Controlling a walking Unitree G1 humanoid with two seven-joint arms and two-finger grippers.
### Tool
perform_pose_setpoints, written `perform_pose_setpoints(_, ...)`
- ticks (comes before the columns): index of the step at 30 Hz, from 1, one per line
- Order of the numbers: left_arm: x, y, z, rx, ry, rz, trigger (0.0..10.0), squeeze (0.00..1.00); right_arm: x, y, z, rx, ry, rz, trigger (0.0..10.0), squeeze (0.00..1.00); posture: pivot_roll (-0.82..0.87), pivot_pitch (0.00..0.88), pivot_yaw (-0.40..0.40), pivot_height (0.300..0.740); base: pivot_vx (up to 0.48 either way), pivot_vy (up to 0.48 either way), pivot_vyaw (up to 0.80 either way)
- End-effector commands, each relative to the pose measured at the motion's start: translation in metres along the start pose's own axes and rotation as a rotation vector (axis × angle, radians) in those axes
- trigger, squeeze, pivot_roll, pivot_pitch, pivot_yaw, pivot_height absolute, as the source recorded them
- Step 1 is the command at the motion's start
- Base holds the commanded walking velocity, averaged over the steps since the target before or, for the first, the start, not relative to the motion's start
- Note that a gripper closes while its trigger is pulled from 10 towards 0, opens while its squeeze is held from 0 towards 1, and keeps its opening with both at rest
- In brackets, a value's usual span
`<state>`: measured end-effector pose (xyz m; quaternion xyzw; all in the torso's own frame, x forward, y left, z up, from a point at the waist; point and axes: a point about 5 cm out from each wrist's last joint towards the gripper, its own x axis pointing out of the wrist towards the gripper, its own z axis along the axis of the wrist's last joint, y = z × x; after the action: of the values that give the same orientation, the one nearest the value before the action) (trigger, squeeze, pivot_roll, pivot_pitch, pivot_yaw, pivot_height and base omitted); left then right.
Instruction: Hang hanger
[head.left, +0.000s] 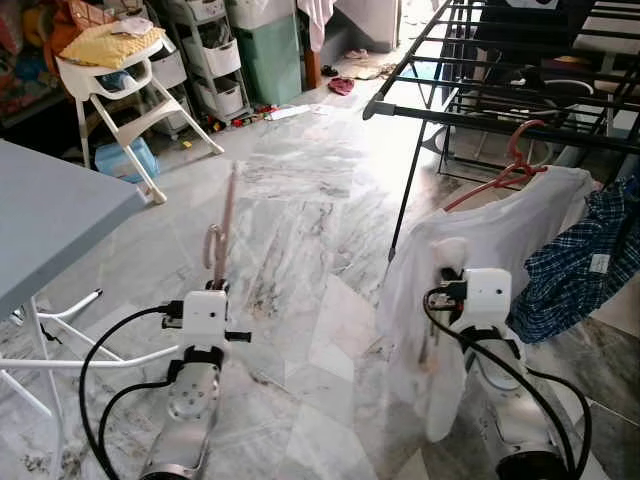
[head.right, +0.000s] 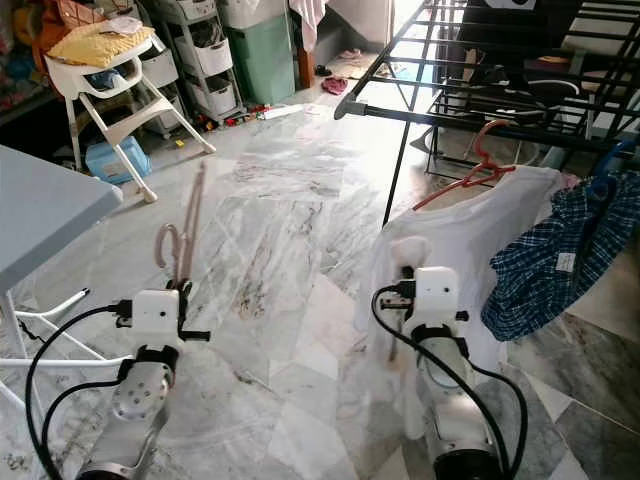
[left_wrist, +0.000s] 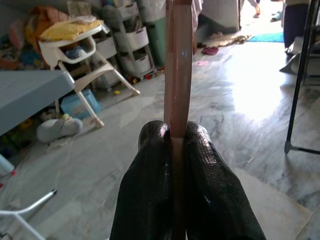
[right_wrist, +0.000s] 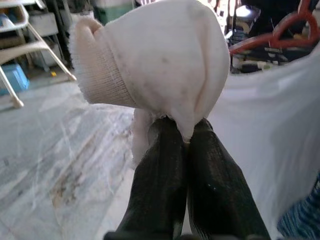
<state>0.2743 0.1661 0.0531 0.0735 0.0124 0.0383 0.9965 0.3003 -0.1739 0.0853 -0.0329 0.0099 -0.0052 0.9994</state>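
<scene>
My left gripper (head.left: 214, 286) is shut on a pinkish-brown hanger (head.left: 224, 225), low over the marble floor at the left. The hanger stands upright and edge-on, its hook curling just above the gripper; in the left wrist view the hanger (left_wrist: 177, 60) rises from between the pressed fingers. My right gripper (head.left: 449, 276) is shut on a cream-white garment (head.left: 500, 235). In the right wrist view the garment's ribbed cuff (right_wrist: 160, 60) bunches over the fingertips. A white shirt hangs on a red hanger (head.left: 512, 165) hooked to the black drying rack (head.left: 500, 120) at the right.
A blue plaid shirt (head.left: 580, 262) hangs beside the white one on the rack. The corner of a grey table (head.left: 50, 210) juts in at the left. A white high chair (head.left: 120, 95), drawers (head.left: 215, 55) and a blue box (head.left: 125, 158) stand at the back left.
</scene>
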Motion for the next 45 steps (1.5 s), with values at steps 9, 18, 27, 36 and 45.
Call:
perform_pose_setpoints(9, -0.001, 0.005, 0.000, -0.017, 0.046, 0.044, 10.0, 0.00, 0.012, 0.009, 0.029, -0.014, -0.074, 0.037, 10.0, 0.00, -0.05, 0.000, 0.077, 0.740, 0.000, 0.000, 0.53)
perform_pose_setpoints(18, -0.001, 0.002, 0.003, 0.004, 0.033, -0.002, 10.0, 0.00, 0.014, 0.019, 0.033, 0.003, -0.076, 0.096, 10.0, 0.00, -0.04, 0.000, 0.076, 0.740, 0.000, 0.000, 0.80)
perform_pose_setpoints(27, 0.003, 0.002, 0.005, 0.009, 0.037, 0.011, 10.0, 0.00, 0.012, 0.024, 0.035, 0.016, -0.080, 0.142, 10.0, 0.00, -0.05, 0.000, 0.075, 0.740, 0.000, 0.000, 0.80)
perform_pose_setpoints(36, 0.003, 0.000, 0.006, 0.017, 0.032, -0.004, 10.0, 0.00, 0.008, 0.032, 0.037, 0.027, -0.090, 0.200, 10.0, 0.00, -0.06, 0.000, 0.075, 0.740, 0.000, 0.000, 0.80)
perform_pose_setpoints(45, 0.002, 0.003, 0.006, 0.023, 0.029, 0.017, 10.0, 0.00, 0.007, 0.042, 0.040, 0.035, -0.099, 0.268, 10.0, 0.00, -0.04, 0.000, 0.067, 0.740, 0.000, 0.000, 0.80)
